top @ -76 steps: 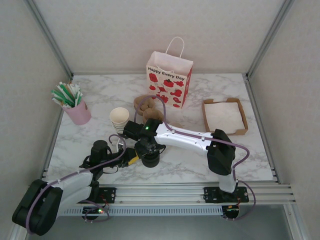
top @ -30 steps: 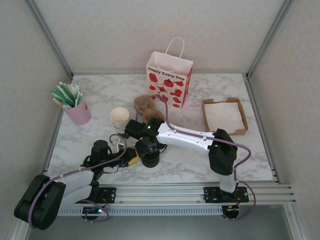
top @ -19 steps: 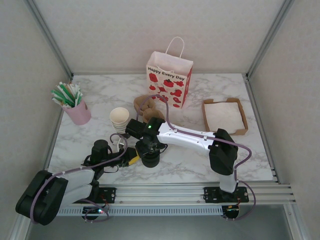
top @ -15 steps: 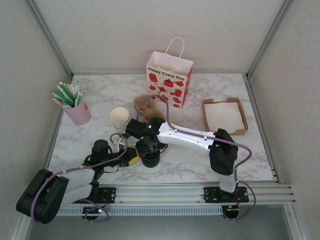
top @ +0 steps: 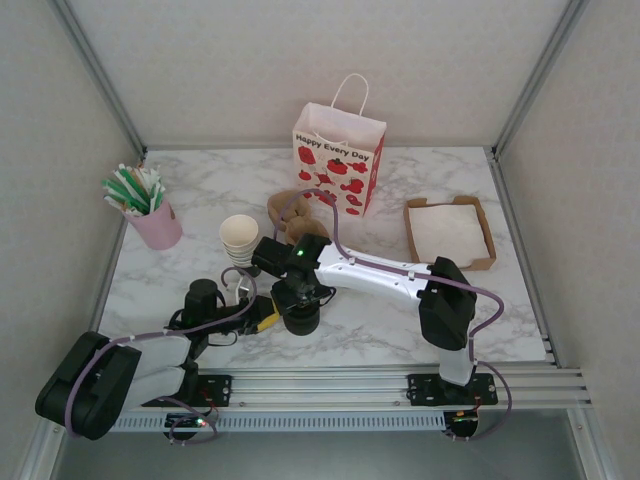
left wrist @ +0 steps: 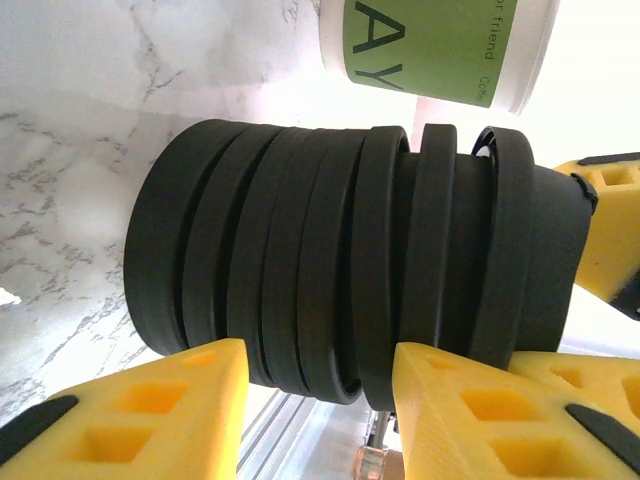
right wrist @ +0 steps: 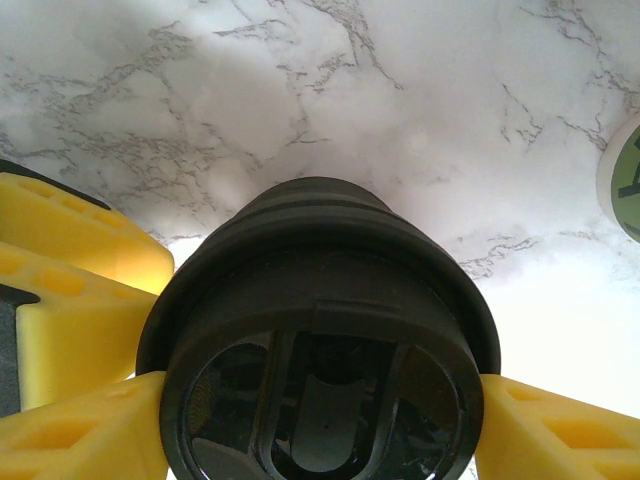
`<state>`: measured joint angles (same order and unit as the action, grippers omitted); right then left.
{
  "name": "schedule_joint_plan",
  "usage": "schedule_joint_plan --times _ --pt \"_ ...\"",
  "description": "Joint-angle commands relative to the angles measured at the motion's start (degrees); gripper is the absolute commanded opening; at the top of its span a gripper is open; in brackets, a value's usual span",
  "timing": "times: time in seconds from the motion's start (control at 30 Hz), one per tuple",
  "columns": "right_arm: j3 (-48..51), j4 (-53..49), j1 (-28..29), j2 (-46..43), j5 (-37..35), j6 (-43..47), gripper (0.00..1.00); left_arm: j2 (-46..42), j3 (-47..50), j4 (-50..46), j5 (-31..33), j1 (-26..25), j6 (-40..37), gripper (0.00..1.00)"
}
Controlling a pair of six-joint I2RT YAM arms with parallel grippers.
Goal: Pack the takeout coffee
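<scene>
The takeout coffee is out of view. A squat stack of black lids (top: 302, 322) stands near the table's front. My right gripper (top: 301, 308) comes down over it, and in the right wrist view its yellow fingers (right wrist: 85, 430) press both sides of the top lid (right wrist: 320, 300), shut on it. My left gripper (top: 268, 320) meets the stack (left wrist: 330, 260) from the left, turned on its side. Its jaws (left wrist: 320, 352) stay part open against several lid rims partway up. A lidless green paper cup (left wrist: 430, 50) with a white rim stands just beyond the lids.
A strawberry-printed paper bag (top: 338, 160) stands open at the back centre. To the right lies a cardboard tray (top: 487, 240) with napkins. A pink cup of straws (top: 152, 222) is at the left, with a stack of lidless cups (top: 238, 240) and a brown cup holder (top: 292, 212) nearer the middle.
Both grippers stay at the lid stack with no visible change in their opening. Only the left arm's rear link has shifted slightly.
</scene>
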<state>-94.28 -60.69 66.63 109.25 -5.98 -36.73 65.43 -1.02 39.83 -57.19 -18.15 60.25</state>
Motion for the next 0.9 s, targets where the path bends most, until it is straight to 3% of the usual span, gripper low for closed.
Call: schedule_joint_plan --times 0.0,0.3,0.87 --pt "0.8 1.34 0.19 -1.48 3.16 -0.62 0.73 -0.03 -1.01 -0.16 0.07 0.18 -1.25 0.43" --pt "2.17 2.16 -0.13 -1.5 3.69 -1.04 0.72 -3.29 -0.4 1.7 -0.72 0.36 1.51 0.48" --pt "3.14 3.52 -0.32 -3.26 5.45 -1.41 0.72 1.32 -0.4 6.66 -1.35 0.18 2.25 0.49"
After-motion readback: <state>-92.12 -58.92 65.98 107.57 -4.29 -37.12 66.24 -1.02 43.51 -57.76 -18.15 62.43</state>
